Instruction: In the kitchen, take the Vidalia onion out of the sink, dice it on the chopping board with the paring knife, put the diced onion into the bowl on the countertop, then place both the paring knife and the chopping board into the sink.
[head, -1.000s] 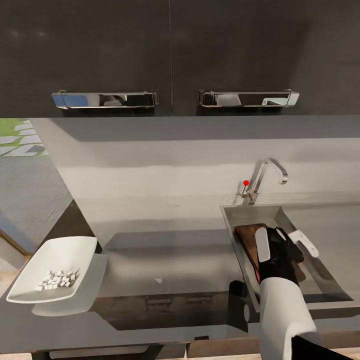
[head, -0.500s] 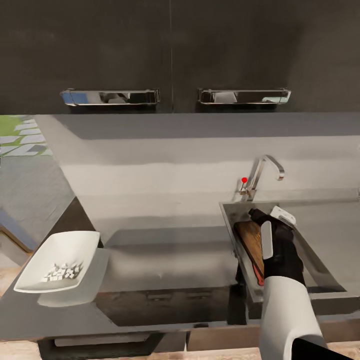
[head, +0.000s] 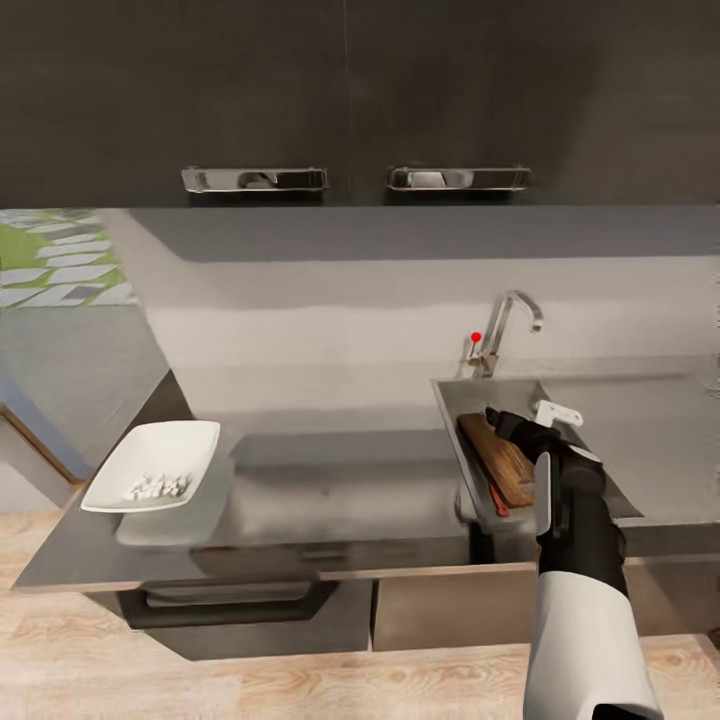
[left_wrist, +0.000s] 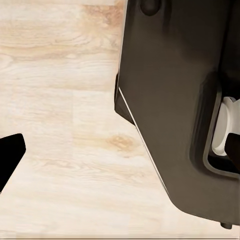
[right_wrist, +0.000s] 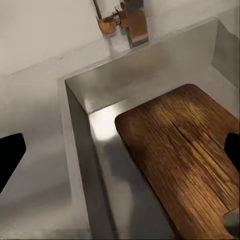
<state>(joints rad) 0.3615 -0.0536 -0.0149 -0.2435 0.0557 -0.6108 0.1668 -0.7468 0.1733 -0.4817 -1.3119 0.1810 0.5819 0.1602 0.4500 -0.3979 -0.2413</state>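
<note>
Hovering over the sink (head: 460, 400), the right gripper (head: 535, 425) hangs above the chopping board (head: 497, 460), its fingers spread and empty; the paring knife (head: 497, 499) lies beside the board's near end, the bowl (head: 155, 465) well apart from the basin. Seen from the right wrist, the chopping board (right_wrist: 185, 160) runs lengthwise along the sink (right_wrist: 85, 150) wall, below the tap (right_wrist: 132, 22). The left wrist camera faces wooden floor (left_wrist: 60, 125), with that pincer's state impossible to tell.

Board and knife in the sink

Dark brown chopping board (head: 497, 459) lies in the grey steel sink (head: 455, 400), red-handled paring knife (head: 497, 498) beside it. White bowl (head: 190, 442) holds diced onion (head: 156, 486).
</note>
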